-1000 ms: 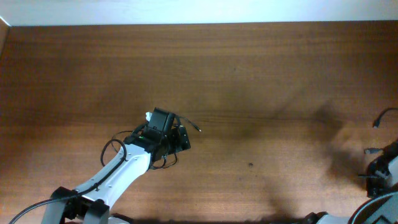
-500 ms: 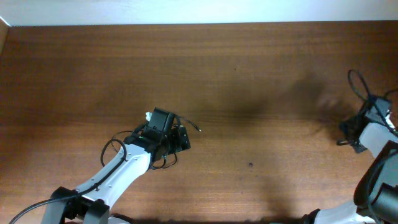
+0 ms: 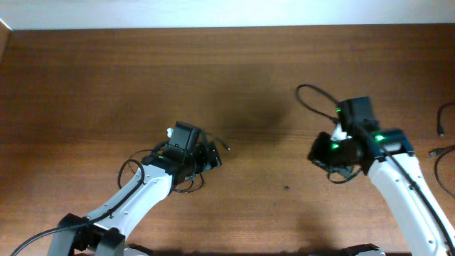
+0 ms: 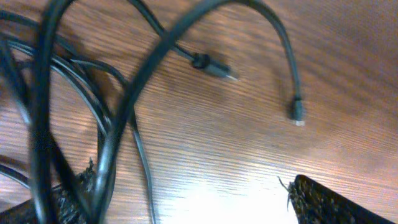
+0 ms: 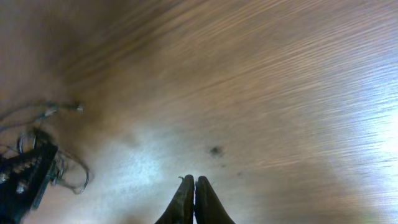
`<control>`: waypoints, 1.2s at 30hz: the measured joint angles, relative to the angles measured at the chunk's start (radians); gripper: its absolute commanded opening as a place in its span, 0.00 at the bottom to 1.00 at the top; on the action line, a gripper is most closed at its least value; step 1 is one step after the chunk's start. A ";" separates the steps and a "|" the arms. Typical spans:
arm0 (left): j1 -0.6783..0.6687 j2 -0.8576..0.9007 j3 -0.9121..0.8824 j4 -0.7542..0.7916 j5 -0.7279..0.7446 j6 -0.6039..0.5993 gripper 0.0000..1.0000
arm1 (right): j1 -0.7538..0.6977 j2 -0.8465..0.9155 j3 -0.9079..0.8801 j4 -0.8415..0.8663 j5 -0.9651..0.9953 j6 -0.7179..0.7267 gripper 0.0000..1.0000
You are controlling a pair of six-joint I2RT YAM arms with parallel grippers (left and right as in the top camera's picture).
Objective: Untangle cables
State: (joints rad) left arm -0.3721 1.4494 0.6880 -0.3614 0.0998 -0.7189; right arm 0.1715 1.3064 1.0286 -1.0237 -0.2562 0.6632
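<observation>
Cables [image 4: 214, 67] sprawl across brown wood-grain table [image 3: 270, 85] with white far border [image 3: 213, 13].

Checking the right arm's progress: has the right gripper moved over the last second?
Yes. The right gripper has swung left from the frame's right edge toward the dark spot on the wood.

We see the thin black cords [image 3: 186, 186] lying in a loose clump on the wood, well left of a small dark spot [image 3: 286, 188] in the tabletop. Their loops cross over one another, tangled. Two small plug ends [image 4: 297, 115] stick out free on the side nearer the spot, lying flat. A separate thin black cord [image 3: 442, 119] curves well right of the spot.
</observation>
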 measured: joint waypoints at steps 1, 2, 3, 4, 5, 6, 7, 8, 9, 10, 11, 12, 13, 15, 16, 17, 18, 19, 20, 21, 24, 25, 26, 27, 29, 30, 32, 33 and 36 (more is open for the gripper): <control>0.000 0.000 -0.002 0.024 0.051 -0.076 0.99 | 0.074 0.000 0.000 0.006 -0.008 0.014 0.04; 0.000 0.000 -0.002 0.024 0.063 -0.097 0.99 | 0.106 0.000 0.000 0.006 -0.010 0.021 0.04; 0.000 0.000 -0.002 0.025 0.073 -0.113 0.99 | 0.127 0.000 0.000 0.006 -0.024 0.022 0.04; 0.000 0.000 -0.002 0.025 0.077 -0.120 0.99 | 0.142 0.000 0.000 0.006 -0.035 0.021 0.04; 0.000 0.000 -0.002 0.026 0.080 -0.124 0.99 | 0.150 0.000 0.000 -0.003 -0.042 0.022 0.04; 0.000 0.000 -0.002 0.025 0.082 -0.128 0.99 | 0.155 0.000 0.000 -0.021 -0.046 0.022 0.04; 0.000 0.000 -0.002 0.025 0.084 -0.131 0.99 | 0.155 0.000 0.000 -0.024 -0.047 0.022 0.04; 0.000 0.000 -0.002 0.025 0.084 -0.132 0.99 | 0.155 0.000 0.000 -0.025 -0.049 0.022 0.04; 0.000 0.000 -0.002 0.026 0.084 -0.132 0.99 | 0.155 0.000 0.000 -0.025 -0.049 0.022 0.04; 0.000 0.000 -0.002 0.025 0.084 -0.132 0.99 | 0.155 0.000 0.000 -0.025 -0.049 0.022 0.08; 0.000 0.000 -0.002 0.025 0.084 -0.132 0.99 | 0.155 0.000 0.000 -0.025 -0.049 0.022 0.13; 0.000 0.000 -0.002 0.025 0.084 -0.133 0.99 | 0.155 0.000 0.000 -0.028 -0.048 0.021 0.20; 0.000 0.000 -0.002 0.025 0.084 -0.135 0.99 | 0.156 0.000 0.000 -0.035 -0.022 0.021 0.32; 0.000 0.000 -0.002 0.025 0.084 -0.135 0.99 | 0.157 0.000 0.000 -0.037 0.012 0.019 0.43; 0.000 0.000 -0.002 0.026 0.084 -0.135 0.99 | 0.157 0.000 0.000 -0.035 0.042 0.018 0.49; 0.000 0.000 -0.002 0.025 0.085 -0.135 0.99 | 0.158 0.000 0.000 -0.035 0.070 0.018 0.51; 0.000 0.000 -0.002 0.026 0.084 -0.135 0.99 | 0.158 0.000 0.000 -0.035 0.088 0.018 0.53; 0.000 0.000 -0.002 0.026 0.084 -0.135 0.99 | 0.158 0.002 0.000 -0.035 0.101 0.020 0.57; 0.000 0.000 -0.002 0.026 0.084 -0.135 0.99 | 0.158 0.011 0.000 -0.034 0.109 0.019 0.60; 0.000 0.000 -0.002 0.026 0.084 -0.135 0.99 | 0.158 0.022 0.000 -0.018 0.110 0.019 0.61; 0.009 0.000 -0.003 0.196 0.175 -0.138 0.99 | 0.158 0.051 0.000 -0.001 0.108 0.024 0.67; 0.018 0.000 0.001 0.226 0.261 -0.099 0.99 | 0.158 0.056 0.000 -0.001 0.105 0.021 0.68; 0.022 0.000 0.034 0.216 0.344 -0.061 0.99 | 0.158 0.060 0.000 0.007 0.105 0.021 0.69; 0.022 -0.017 0.082 0.169 0.415 -0.033 0.99 | 0.158 0.074 0.000 0.032 0.105 0.021 0.73; 0.022 -0.121 0.204 -0.150 0.371 0.008 0.99 | 0.158 0.097 0.000 0.062 0.106 0.023 0.80; 0.022 -0.190 0.311 -0.388 0.240 0.027 0.99 | 0.158 0.101 0.000 0.096 0.105 0.021 0.82; 0.022 -0.288 0.464 -0.489 0.061 0.043 0.99 | 0.158 0.101 0.000 0.142 0.105 0.021 0.82; 0.022 -0.336 0.496 -0.488 -0.031 0.046 0.99 | 0.158 0.102 0.000 0.142 0.105 0.022 0.85; 0.024 -0.374 0.506 -0.496 -0.176 0.046 0.99 | 0.158 0.103 0.000 0.136 0.105 0.022 0.87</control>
State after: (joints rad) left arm -0.3481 1.0756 1.1942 -0.8570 -0.0765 -0.6731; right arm 0.3290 1.4094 1.0283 -0.8875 -0.1513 0.6849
